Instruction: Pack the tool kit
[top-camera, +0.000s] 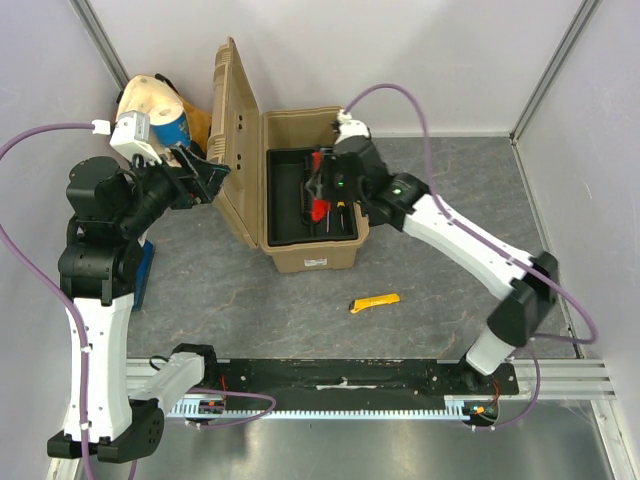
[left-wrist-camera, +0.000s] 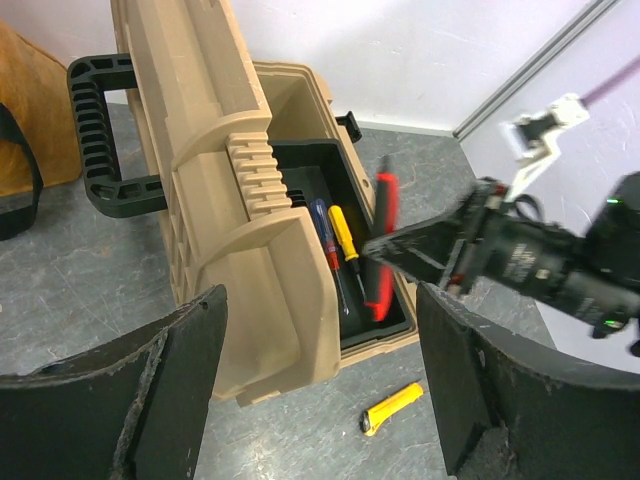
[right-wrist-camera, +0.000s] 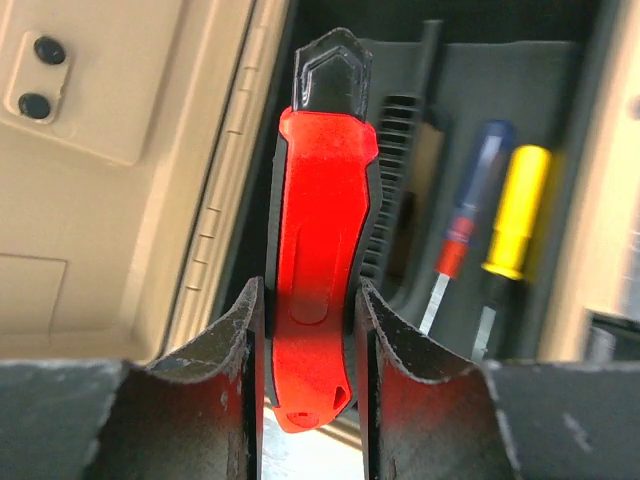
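The tan toolbox (top-camera: 310, 255) stands open, its lid (top-camera: 238, 150) upright on the left and its black tray (top-camera: 285, 215) inside. My right gripper (right-wrist-camera: 305, 290) is shut on the red knife (right-wrist-camera: 318, 250) and holds it over the tray; both also show in the top view (top-camera: 320, 190). A red-blue screwdriver (right-wrist-camera: 470, 220) and a yellow-handled screwdriver (right-wrist-camera: 518, 210) lie side by side in the tray. A black ribbed handle (right-wrist-camera: 400, 170) lies beside them. My left gripper (left-wrist-camera: 320, 300) is open and empty, just left of the lid (left-wrist-camera: 215, 190).
A small yellow tool (top-camera: 374, 302) lies on the grey table in front of the toolbox, and shows in the left wrist view (left-wrist-camera: 392, 408). A brown bag (top-camera: 150, 100) sits behind the left arm. A blue object (top-camera: 145, 270) lies by the left arm's base.
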